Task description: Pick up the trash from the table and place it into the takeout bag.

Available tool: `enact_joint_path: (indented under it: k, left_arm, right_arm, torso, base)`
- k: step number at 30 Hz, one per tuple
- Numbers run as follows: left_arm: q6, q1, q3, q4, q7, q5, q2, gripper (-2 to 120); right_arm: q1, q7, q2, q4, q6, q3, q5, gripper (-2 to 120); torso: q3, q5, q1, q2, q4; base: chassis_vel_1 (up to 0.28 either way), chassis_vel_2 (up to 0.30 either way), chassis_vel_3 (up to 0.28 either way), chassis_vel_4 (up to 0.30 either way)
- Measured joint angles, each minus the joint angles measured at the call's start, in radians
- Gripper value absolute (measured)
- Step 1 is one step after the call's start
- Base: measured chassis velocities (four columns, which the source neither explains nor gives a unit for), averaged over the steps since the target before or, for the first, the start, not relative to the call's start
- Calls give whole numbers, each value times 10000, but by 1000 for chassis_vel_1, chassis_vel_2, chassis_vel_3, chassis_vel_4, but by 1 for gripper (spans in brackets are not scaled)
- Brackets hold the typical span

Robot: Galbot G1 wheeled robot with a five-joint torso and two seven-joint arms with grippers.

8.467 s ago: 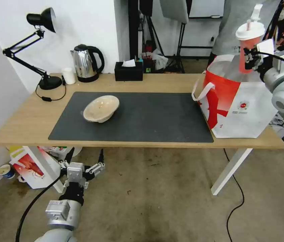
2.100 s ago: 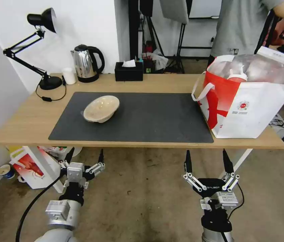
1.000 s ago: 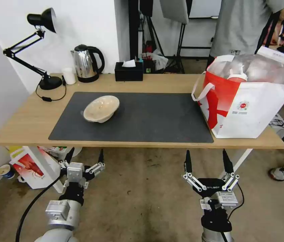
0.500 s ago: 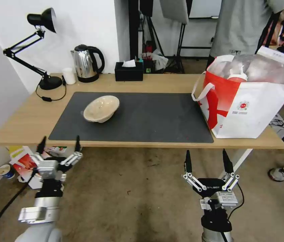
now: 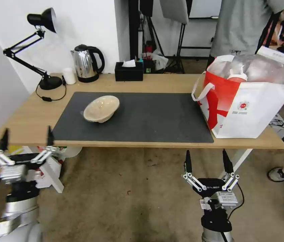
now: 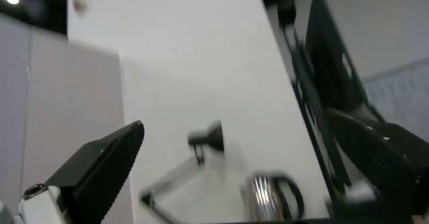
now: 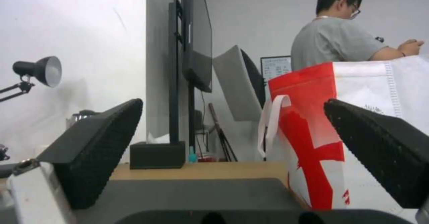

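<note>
Silver arms, black serrated fingers point(image 5: 188, 161) (white linkages, black cables).

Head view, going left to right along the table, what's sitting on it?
Lamp → white cup → kettle → beige bowl → tissue box → takeout bag.

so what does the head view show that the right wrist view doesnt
Head view alone: the shallow beige bowl on the dark grey mat, the red lidded straw cup inside the takeout bag, and the open left gripper at the table's near left corner. Right wrist view alone: the person's head behind the bag. Both share the bag, the tissue box, the desk lamp and the open right gripper.
</note>
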Motion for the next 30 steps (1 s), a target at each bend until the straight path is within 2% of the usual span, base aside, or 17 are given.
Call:
enact_joint_path:
  k: [1,2,3,4,5,6,7,9,10,12,14,23,30]
  left_arm:
    - [-56,1,-29,3,46,-38,10,100]
    - [-427,-45,-230,-78,202,-238,99,100]
    - [-427,-45,-230,-78,202,-238,99,100]
    - [-720,-88,-397,-182,395,-435,233,100]
    - [-707,-99,-380,-185,634,-570,340,100]
    - [-922,-189,-486,-355,941,-820,570,100]
    - [-972,-266,-483,-388,1082,-916,620,100]
    - [-972,-302,-467,-388,1120,-932,625,100]
    - [-973,-323,-459,-390,1139,-937,631,100]
    - [-958,-327,-395,-389,1204,-951,662,100]
    - [-951,-325,-352,-390,1264,-972,682,100]
    - [-834,-407,-176,-351,1582,-1157,789,100]
    - [-613,-311,-25,-634,1727,-1351,989,100]
  right_arm:
    - [-2,0,-2,0,0,1,1,100]
    - [-2,1,-2,0,0,1,0,100]
    - [-2,1,-2,0,0,1,0,100]
    - [0,0,0,0,0,1,1,100]
    - [-2,1,-1,0,0,0,1,100]
    - [-1,1,0,0,0,2,1,100]
    - [-1,1,-2,0,0,2,1,100]
    - [-2,1,-2,1,0,2,1,100]
    - [-1,1,-1,1,0,0,1,100]
    - [-1,1,-2,1,0,1,1,100]
    - [0,1,-1,0,0,1,1,100]
    - [-1,1,-1,0,0,0,1,100]
    - [0,1,-1,0,-1,1,1,100]
  torso:
    - [1,-17,0,0,-1]
    - [0,-14,0,0,-2]
    - [0,-14,0,0,-2]
    - [0,7,1,0,0]
    - [1,-28,-1,0,1]
    - [0,3,0,0,-6]
    - [0,-8,-1,0,-2]
    - [1,-21,-1,1,-2]
    - [0,0,-1,2,-1]
    - [0,-14,-1,2,-1]
    - [0,-3,-1,1,-2]
    - [0,-8,-1,1,-2]
    - [1,-7,-1,1,-1]
  base:
    - [0,0,0,0]
    - [0,0,0,0]
    - [0,0,0,0]
    - [0,0,0,0]
    - [0,0,0,0]
    - [0,0,0,0]
    - [0,0,0,0]
    - [0,0,0,0]
    - [0,0,0,0]
    - [0,0,0,0]
    - [0,0,0,0]
    - [0,0,0,0]
    - [0,0,0,0]
